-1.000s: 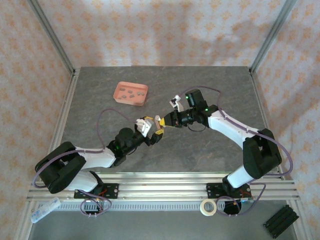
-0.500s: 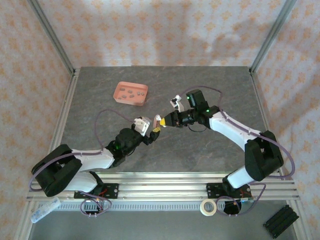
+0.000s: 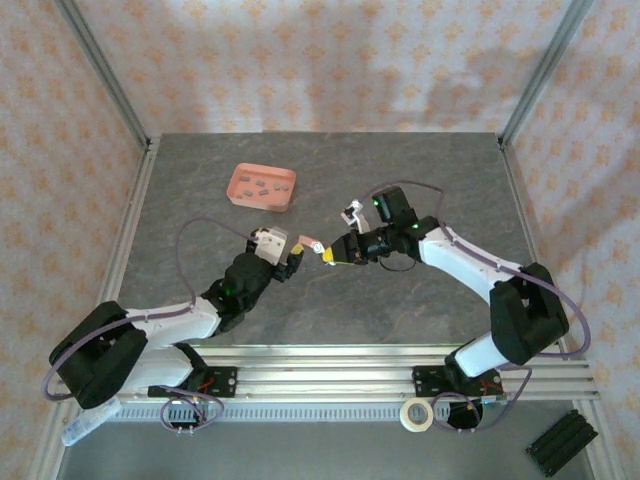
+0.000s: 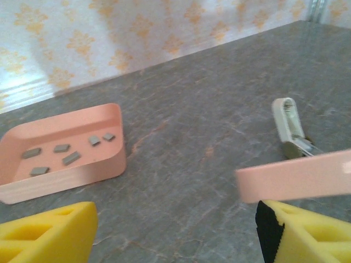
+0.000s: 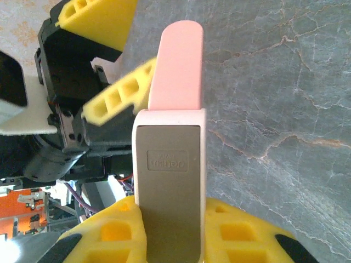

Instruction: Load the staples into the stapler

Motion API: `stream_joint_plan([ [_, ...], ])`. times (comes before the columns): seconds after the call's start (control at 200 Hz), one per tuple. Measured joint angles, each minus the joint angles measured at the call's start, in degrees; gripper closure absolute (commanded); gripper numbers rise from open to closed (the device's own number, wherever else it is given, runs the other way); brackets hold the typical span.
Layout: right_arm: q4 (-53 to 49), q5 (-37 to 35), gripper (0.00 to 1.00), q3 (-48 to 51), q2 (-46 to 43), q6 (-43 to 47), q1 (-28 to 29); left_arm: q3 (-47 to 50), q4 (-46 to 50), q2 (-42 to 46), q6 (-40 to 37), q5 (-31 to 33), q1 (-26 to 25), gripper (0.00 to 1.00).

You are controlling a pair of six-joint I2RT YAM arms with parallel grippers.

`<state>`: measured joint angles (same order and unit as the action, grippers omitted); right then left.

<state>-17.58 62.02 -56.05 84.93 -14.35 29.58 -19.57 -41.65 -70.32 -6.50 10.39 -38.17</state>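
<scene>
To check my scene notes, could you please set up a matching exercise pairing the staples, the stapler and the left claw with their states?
Things:
1. staples
2. stapler
3. left claw

States:
A. gripped by the right claw
B. open
C. lying in the pink tray

Pairs: 1-C, 2-A, 3-B

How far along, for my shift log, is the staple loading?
Done: the right gripper grips the stapler. In hand: the left gripper is open and empty beside it. Left: the staples lie in the pink tray; none picked up yet.
</scene>
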Motion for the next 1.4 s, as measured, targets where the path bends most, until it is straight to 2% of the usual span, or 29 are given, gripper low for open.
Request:
stream_joint_plan([
  [0.19, 1.46, 0.02, 1.00, 2.10, -0.26, -3.04, 0.07, -1.14, 1.97, 2.03, 1.64, 2.14, 1.49, 0.22],
  [0.335, 7.61, -0.72, 1.00, 3.28, -0.13, -10.36, 0.04, -1.31, 5.38, 4.79, 5.64, 1.68, 1.49, 0.21],
  [0.556, 16.92, -0.22, 1.00, 2.95, 1.88, -19.12, -0.79, -1.27, 10.45, 10.93, 10.51, -5.33, 1.49, 0.22],
  [0.706, 16.09, 2.14, 1.00, 2.32, 2.47, -17.29, -1.40, -1.11, 14.53, 15.50, 3.63, -11.47, 1.49, 0.24],
  [0.771, 14.32, 3.37, 1.00, 1.40, 2.47, -15.19, -1.40, -1.11, 16.79, 16.48, -0.81, -13.94, 1.49, 0.29],
  [0.911, 10.56, 5.57, 1.00, -0.35, 2.45, -10.73, -1.40, -0.70, 18.86, 15.96, -10.25, -18.67, 1.46, 0.29],
  [1.116, 5.86, 7.63, 1.00, -0.72, 2.45, -6.45, -1.40, 0.94, 16.22, 12.96, -16.79, -19.39, 1.49, 0.29],
  [1.401, 1.60, 9.38, 1.00, -1.20, 2.45, -2.89, -1.40, 2.05, 10.56, 10.45, -20.94, -18.97, 1.49, 0.37],
])
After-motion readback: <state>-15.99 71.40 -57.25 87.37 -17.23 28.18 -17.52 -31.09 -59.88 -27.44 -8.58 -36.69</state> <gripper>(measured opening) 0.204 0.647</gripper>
